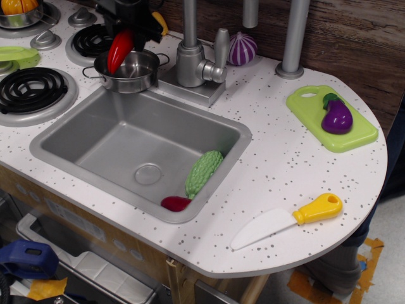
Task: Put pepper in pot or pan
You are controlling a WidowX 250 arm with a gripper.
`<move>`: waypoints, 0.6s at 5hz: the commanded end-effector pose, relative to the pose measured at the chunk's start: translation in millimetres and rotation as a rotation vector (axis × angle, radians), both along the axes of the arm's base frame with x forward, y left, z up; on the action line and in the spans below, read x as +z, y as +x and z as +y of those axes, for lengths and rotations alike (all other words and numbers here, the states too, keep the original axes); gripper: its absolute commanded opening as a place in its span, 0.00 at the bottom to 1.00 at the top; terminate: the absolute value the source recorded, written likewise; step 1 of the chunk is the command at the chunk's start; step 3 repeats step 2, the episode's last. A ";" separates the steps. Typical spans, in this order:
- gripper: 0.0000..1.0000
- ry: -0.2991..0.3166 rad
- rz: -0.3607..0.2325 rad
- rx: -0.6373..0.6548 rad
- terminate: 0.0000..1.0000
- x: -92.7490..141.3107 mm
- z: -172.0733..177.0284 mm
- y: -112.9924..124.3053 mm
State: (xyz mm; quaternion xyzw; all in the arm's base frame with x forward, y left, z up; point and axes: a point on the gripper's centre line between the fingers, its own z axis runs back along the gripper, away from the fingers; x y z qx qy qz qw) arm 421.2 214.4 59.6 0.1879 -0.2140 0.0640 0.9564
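The red pointed pepper (120, 49) stands tilted, its tip down inside the small silver pot (140, 77) behind the sink's back left corner. Its upper end is between the dark fingers of my gripper (128, 30), which hangs right above the pot at the top edge of the view and is shut on the pepper. Most of the gripper's body is cut off by the frame.
The sink (82, 152) holds a green bumpy gourd (204, 173) and a small dark-red piece (175, 203). The faucet (193, 60) stands right of the pot. Stove burners (31, 88) lie to the left. A cutting board with an eggplant (336, 116) and a toy knife (288, 220) lie to the right.
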 end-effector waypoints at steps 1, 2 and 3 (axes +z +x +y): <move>1.00 0.015 -0.057 -0.003 0.00 23.2 11.5 4.8; 1.00 0.015 -0.057 -0.003 1.00 23.2 11.5 4.8; 1.00 0.015 -0.057 -0.003 1.00 23.2 11.5 4.8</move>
